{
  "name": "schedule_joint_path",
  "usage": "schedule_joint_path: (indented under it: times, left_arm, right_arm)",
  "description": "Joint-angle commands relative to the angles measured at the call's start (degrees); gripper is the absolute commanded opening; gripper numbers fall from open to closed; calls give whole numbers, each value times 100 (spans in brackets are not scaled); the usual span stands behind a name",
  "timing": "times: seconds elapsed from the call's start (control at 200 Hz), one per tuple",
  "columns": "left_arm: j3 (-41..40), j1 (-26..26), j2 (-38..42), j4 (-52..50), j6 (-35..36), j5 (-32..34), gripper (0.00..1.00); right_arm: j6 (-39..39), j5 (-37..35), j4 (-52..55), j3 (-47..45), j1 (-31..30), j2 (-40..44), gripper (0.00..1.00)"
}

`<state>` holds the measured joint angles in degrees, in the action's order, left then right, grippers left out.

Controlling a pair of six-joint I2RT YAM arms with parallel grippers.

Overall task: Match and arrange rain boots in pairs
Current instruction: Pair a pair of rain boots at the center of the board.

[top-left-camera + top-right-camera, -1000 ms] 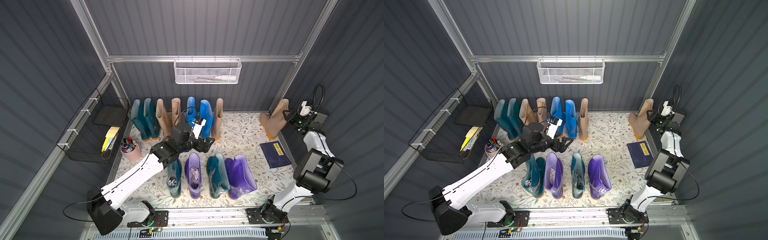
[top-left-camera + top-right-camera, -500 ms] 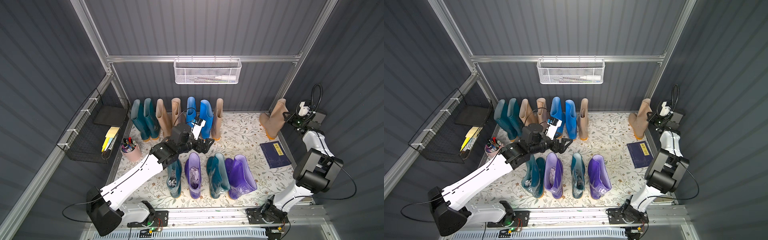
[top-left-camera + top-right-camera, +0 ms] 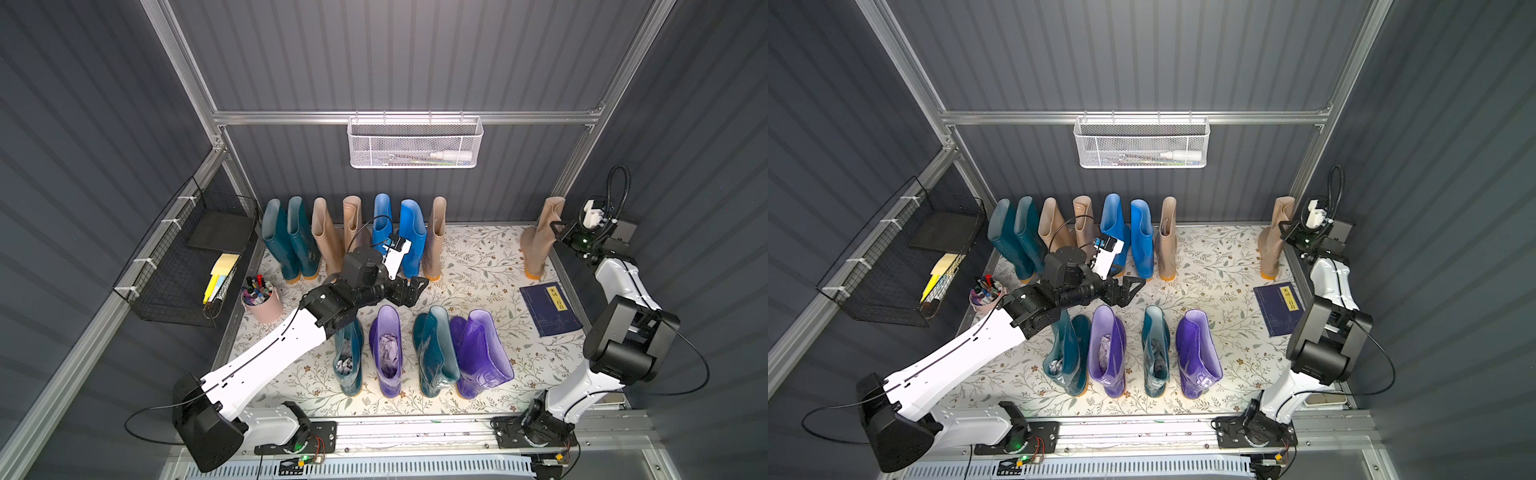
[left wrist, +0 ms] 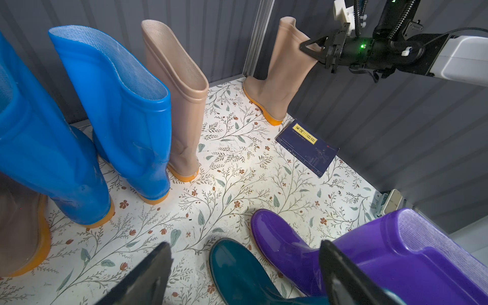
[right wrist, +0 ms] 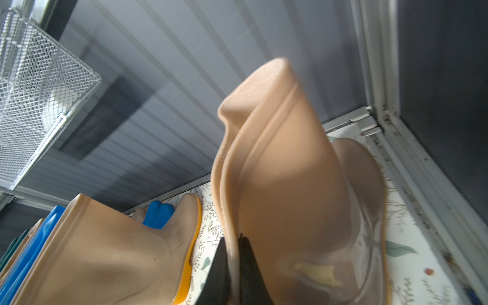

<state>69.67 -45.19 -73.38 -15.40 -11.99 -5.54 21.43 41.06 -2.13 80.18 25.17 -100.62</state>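
Since the earlier frame, the right gripper [image 3: 555, 227] has been clamped onto the shaft of the beige boot [image 3: 536, 245] at the far right corner of the surface [image 3: 478, 266]. The left gripper [image 3: 417, 291] is held wide open and empty over the surface's middle.

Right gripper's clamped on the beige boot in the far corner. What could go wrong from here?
1. The right gripper pinches only one wall of the beige boot near its top, and the shaft is buckled; it may slip or swing when lifted.
2. Its likely mate, the lone beige boot, stands close beside a blue boot; a swinging sole could topple them.
3. The open left gripper hovers mid-floor, possibly in the path.
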Motion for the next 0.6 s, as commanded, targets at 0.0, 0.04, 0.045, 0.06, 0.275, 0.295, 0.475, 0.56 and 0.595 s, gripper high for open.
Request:
schedule_joint_path:
  times: [0.0,0.04,0.045,0.06,0.275,0.295,0.475,0.56,0.595]
  left_arm:
    - [209,1,-104,-65,174,-64,89]
    - [215,6,-112,-57,192,-100,89]
    - [215,4,-114,-54,194,-103,89]
    - [214,2,-111,-57,197,-112,89]
    - [180,6,-71,-139,206,-135,89]
    - [179,2,-64,-141,206,-144,89]
    - [245,1,-18,-264,289,-127,89]
    - [292,4,-59,-312,310,-90,89]
    - [316,1,-83,-333,305,-88,89]
  right_arm:
    - [159,297,-440,221,-342,-95,3]
    - [177,292,-488,254,-460,-141,3]
    - [177,290,-489,262,-478,-151,3]
    - [175,289,-482,288,-530,-170,3]
    - [151,306,-420,771,-1298,-417,3]
    - [151,317,-424,814,-1372,-437,3]
    - [278,691,-701,972,-1943,-554,2]
    - [310,912,-784,999,-2167,-618,2]
    - [336,1023,-852,991,-2263,-646,2]
